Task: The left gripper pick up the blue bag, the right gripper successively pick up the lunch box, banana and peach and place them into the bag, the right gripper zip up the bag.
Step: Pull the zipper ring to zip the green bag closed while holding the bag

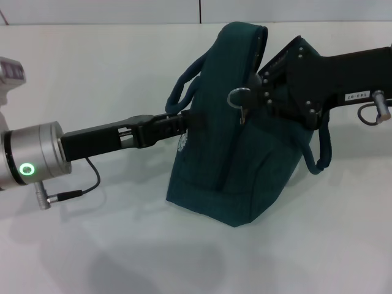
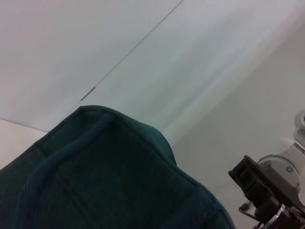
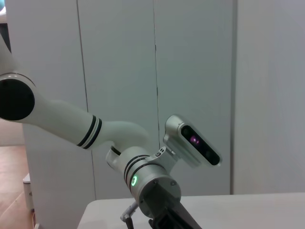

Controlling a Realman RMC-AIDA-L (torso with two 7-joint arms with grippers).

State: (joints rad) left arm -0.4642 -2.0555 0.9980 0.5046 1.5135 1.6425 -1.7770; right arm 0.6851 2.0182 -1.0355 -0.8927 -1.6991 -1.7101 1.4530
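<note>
The blue bag [image 1: 233,153] stands upright on the white table [image 1: 92,245], its top partly open. My left gripper [image 1: 187,120] reaches in from the left and is closing on the bag at the base of its near loop handle [image 1: 179,92]. My right gripper [image 1: 260,86] comes in from the right at the bag's top, right beside the metal zipper ring pull [image 1: 237,97]. The bag's other handle [image 1: 318,153] hangs under the right arm. In the left wrist view the bag [image 2: 95,176] fills the lower part, with the right gripper [image 2: 267,195] beyond it. The lunch box, banana and peach are out of view.
A black cable [image 1: 73,190] hangs from the left arm's silver cylinder [image 1: 33,159]. The right wrist view shows the left arm [image 3: 143,179] with its green light, the left wrist camera [image 3: 193,141] and wall panels behind.
</note>
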